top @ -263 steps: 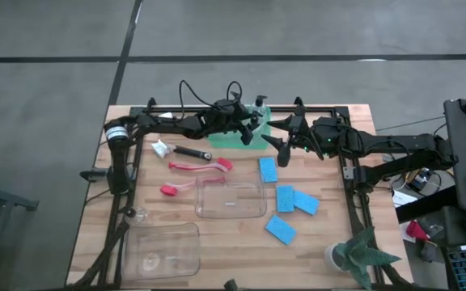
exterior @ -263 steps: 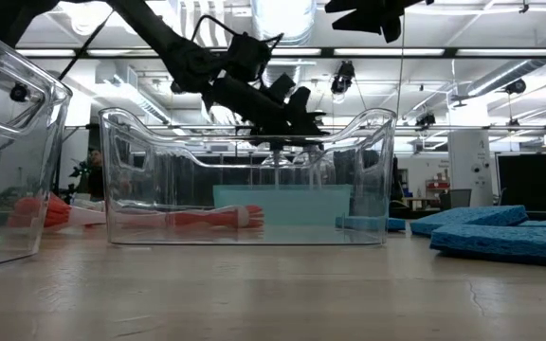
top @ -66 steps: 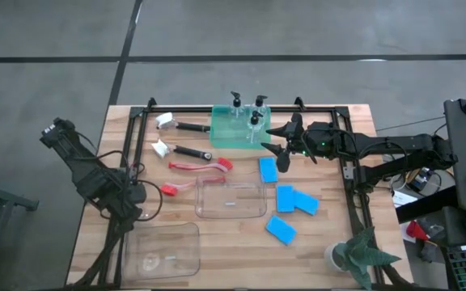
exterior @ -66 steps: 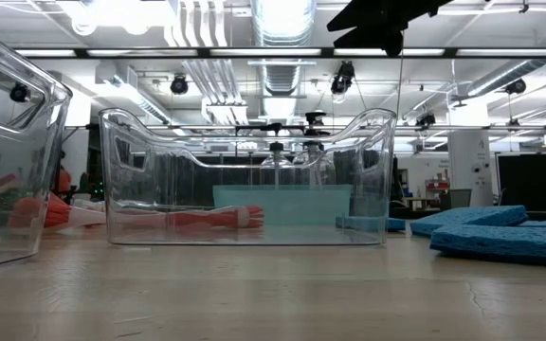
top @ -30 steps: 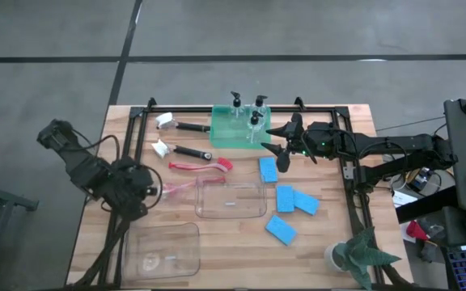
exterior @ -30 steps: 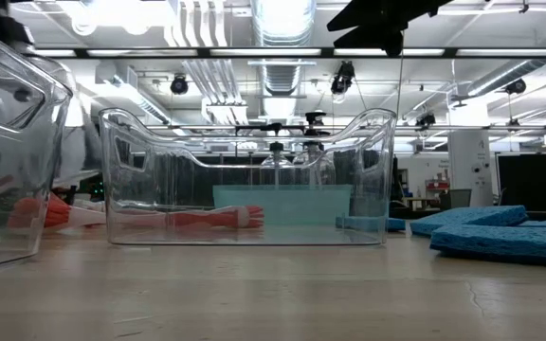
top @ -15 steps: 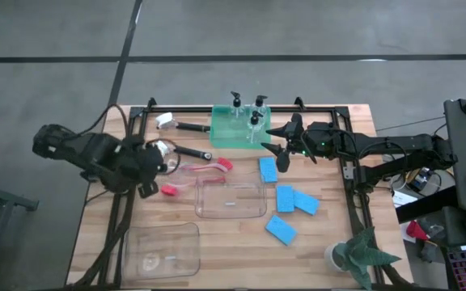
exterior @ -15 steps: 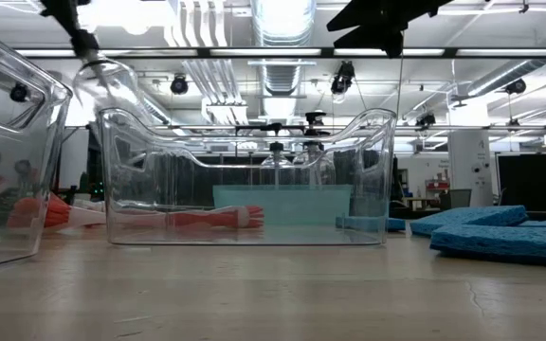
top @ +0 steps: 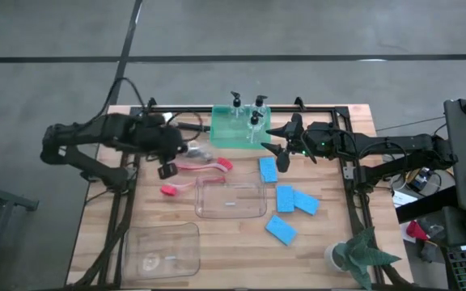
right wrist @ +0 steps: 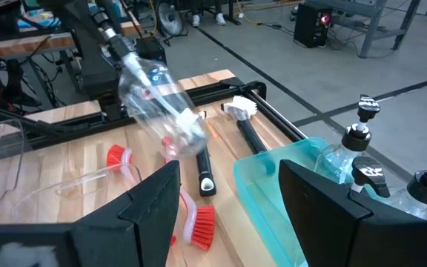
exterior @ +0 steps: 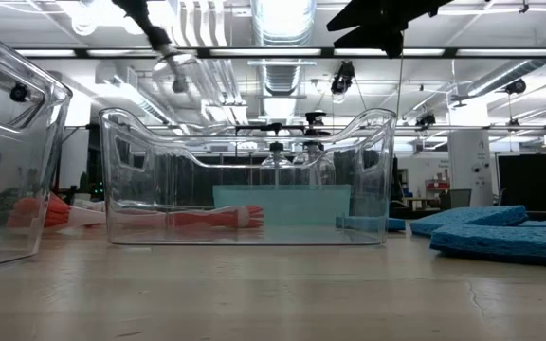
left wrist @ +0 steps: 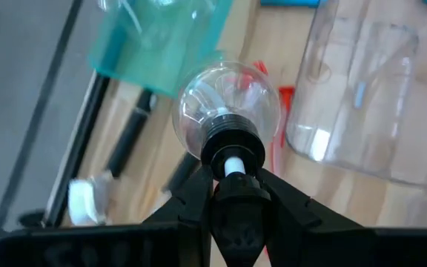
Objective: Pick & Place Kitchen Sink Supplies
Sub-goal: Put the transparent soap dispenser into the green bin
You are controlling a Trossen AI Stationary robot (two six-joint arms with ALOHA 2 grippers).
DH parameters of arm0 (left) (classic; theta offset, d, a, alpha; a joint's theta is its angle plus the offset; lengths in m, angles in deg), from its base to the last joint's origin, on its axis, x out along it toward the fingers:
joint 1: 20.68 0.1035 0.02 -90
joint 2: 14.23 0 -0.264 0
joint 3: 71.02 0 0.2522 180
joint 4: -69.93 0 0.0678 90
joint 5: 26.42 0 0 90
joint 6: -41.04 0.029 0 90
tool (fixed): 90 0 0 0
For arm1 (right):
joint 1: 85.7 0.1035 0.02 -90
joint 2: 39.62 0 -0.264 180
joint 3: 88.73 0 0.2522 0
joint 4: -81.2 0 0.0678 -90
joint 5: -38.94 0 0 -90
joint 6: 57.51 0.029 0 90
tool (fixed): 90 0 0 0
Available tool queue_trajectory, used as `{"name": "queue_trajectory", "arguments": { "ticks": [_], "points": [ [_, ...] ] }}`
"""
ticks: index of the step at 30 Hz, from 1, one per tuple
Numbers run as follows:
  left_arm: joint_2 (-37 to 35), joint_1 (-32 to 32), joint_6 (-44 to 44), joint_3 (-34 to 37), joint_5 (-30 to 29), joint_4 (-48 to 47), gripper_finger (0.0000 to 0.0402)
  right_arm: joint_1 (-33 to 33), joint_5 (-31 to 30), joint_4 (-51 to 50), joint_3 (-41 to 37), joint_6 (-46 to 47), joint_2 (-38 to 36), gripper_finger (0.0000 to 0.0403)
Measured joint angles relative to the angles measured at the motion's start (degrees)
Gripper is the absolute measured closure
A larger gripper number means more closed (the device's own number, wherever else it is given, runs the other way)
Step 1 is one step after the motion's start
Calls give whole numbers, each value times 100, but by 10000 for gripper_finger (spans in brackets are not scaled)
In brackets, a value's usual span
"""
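**Pump bottle carried by its neck toward the green tray**

The left claw (left wrist: pixel 232 174) is clenched around the black neck of a clear pump bottle (left wrist: pixel 224 111), its body jutting forward, presumably so it can be set upright. In the high view it hangs over the brushes (top: pixel 205 166) at the desk's (top: pixel 217 267) left. Just right stands the green tray (top: pixel 221 137), already holding three bottles, likely the destination. The right claw (top: pixel 280 139) waits beside the tray, fingers spread and empty, clear of the blue sponges (top: pixel 294 200).
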Motion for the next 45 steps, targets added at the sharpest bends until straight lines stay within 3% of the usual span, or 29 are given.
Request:
{"name": "queue_trajectory", "arguments": {
  "ticks": [8, 21, 25, 35, 45],
  "points": [
    [848, 767, 1049, -587, 97, 143, 319, -1, 0, -2, -2, 0, 0, 179],
    [2453, 2163, 2416, -2100, 1095, 170, 319, 11, 5, -4, -2, 17, 0, 179],
    [2966, 2554, 2466, -2647, 1597, -108, 319, 13, 8, -27, -2, 17, 0, 179],
    [4310, 3063, 2852, -4103, 1465, -891, 319, 11, 7, -38, -2, -2, 0, 179],
    [4703, 3197, 2345, -4318, 1837, -911, 319, 11, 2, -21, -169, -26, 0, 179]
  ]
}}
